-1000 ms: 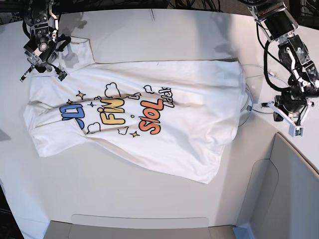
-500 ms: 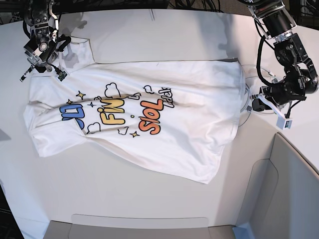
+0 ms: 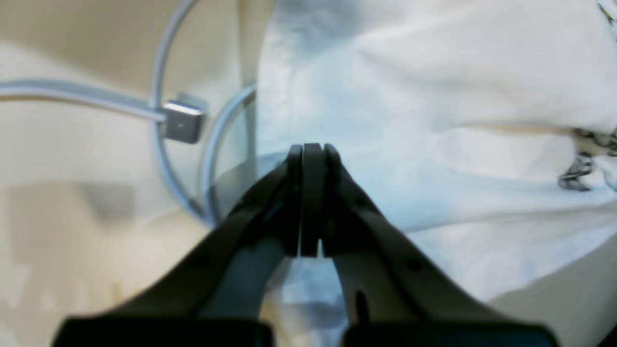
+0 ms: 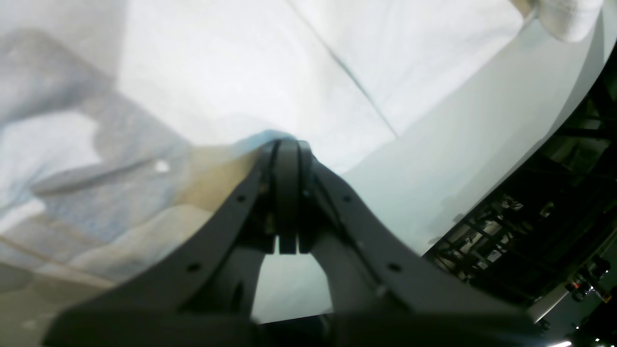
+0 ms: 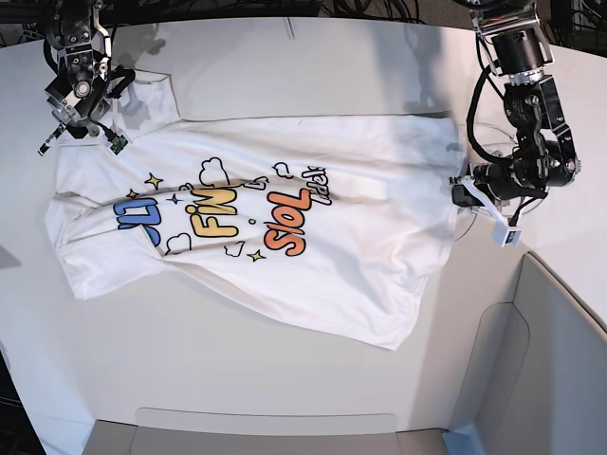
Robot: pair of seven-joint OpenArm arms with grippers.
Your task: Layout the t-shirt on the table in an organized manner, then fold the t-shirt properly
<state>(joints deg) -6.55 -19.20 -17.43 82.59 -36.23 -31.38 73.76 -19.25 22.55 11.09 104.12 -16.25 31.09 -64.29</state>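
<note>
The shirt [image 5: 275, 223] lies print-up across the middle of the table [image 5: 285, 379], long axis running from 9 to 3 o'clock, its lower edge slanting down toward 5 o'clock. It is only roughly spread: a sleeve sticks up at 11 o'clock, the end at 9 o'clock is bunched, and the 5 o'clock corner is creased.

The left gripper [image 5: 465, 194] sits at the shirt's 3 o'clock edge. In its wrist view the jaws are pressed together with no gap, tips right at the cloth edge, just beside a cable [image 3: 207, 159] that loops partly under the hem. Nothing is visibly pinched between them. The right gripper [image 5: 81, 137] hovers at the 10 o'clock corner by the sleeve, jaws likewise closed tight; whether a fold of fabric is caught in them I cannot tell.

The shirt should handle as light, limp and somewhat grippy on the smooth top: it will drape, wrinkle and drag rather than slide as a sheet, and pushing it only bunches it. Good holds are likely the hem corners and shoulder seams, where doubled cloth gives the jaws something to bite. At 3 o'clock, take cloth only, clear of the cable, and pull outward low to flatten it.
</note>
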